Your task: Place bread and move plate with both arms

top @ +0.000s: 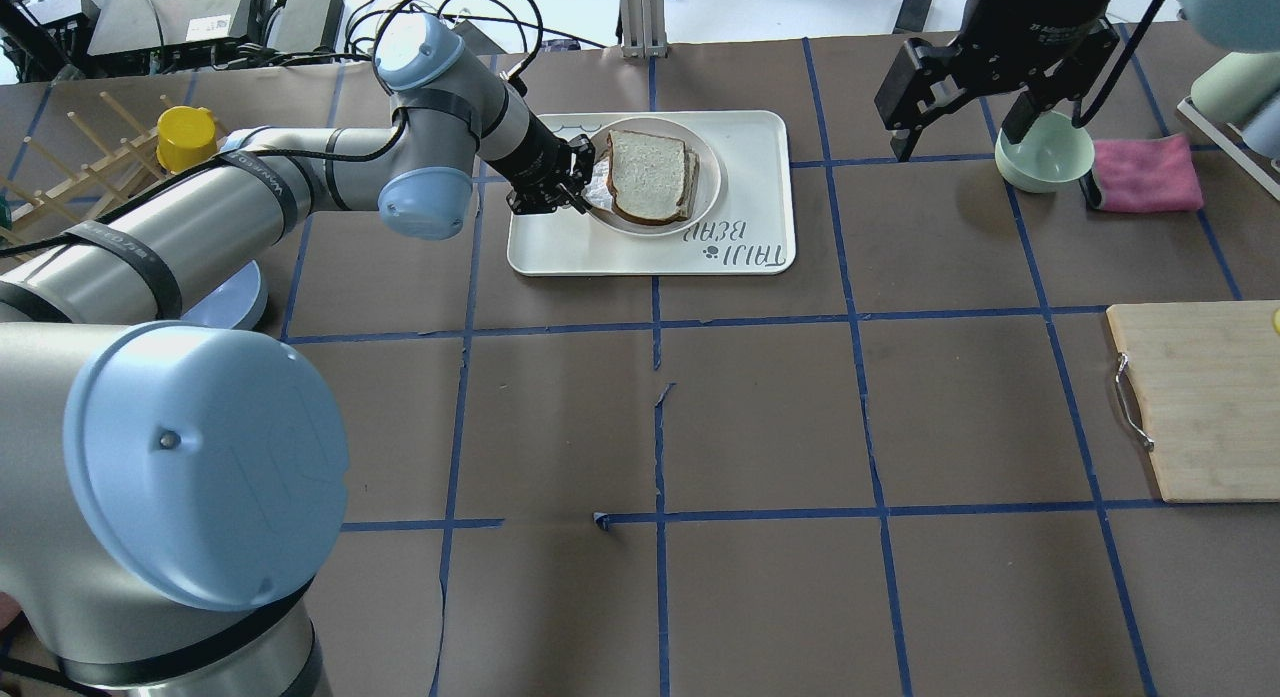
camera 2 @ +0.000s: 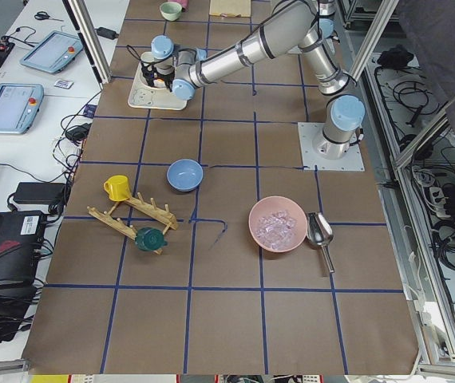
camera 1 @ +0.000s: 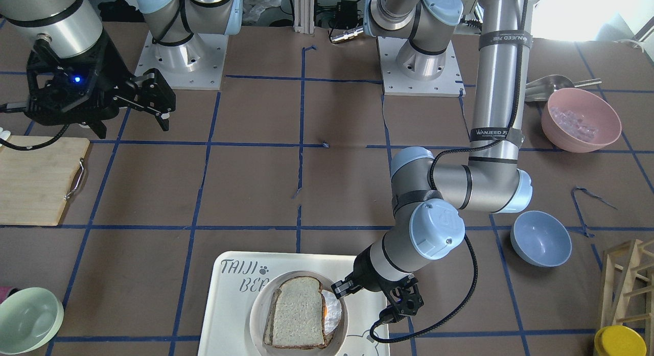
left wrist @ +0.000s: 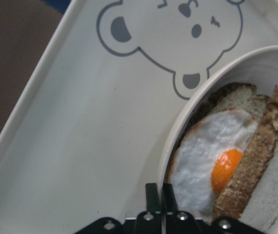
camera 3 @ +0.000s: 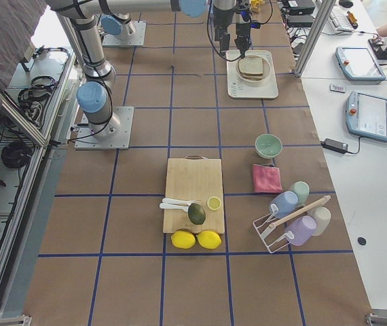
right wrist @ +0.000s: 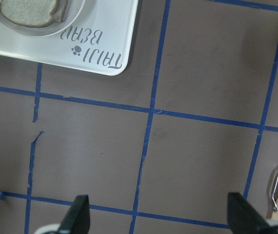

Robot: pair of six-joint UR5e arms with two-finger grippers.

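Observation:
The bread (camera 1: 299,312) lies on top of a fried egg (camera 1: 332,310) and a second slice on the round plate (camera 1: 255,320). The plate sits on the "TAIJI BEAR" tray (camera 1: 230,315). My left gripper (camera 1: 340,287) is low at the plate's edge and shut on its rim. In the left wrist view the fingers (left wrist: 157,195) meet on the plate rim (left wrist: 217,73) beside the egg (left wrist: 202,161). The overhead view shows the bread (top: 645,172), the plate (top: 712,182) and the left gripper (top: 585,177). My right gripper (top: 950,107) is open, empty and raised well right of the tray (top: 740,137).
A wooden cutting board (top: 1200,397) lies at the right. A green bowl (top: 1045,152) and a pink cloth (top: 1145,172) sit near the right gripper. A pink bowl (camera 1: 580,118), a blue bowl (camera 1: 540,238), a yellow cup (top: 187,137) and a wooden rack (camera 1: 631,284) stand on the left arm's side.

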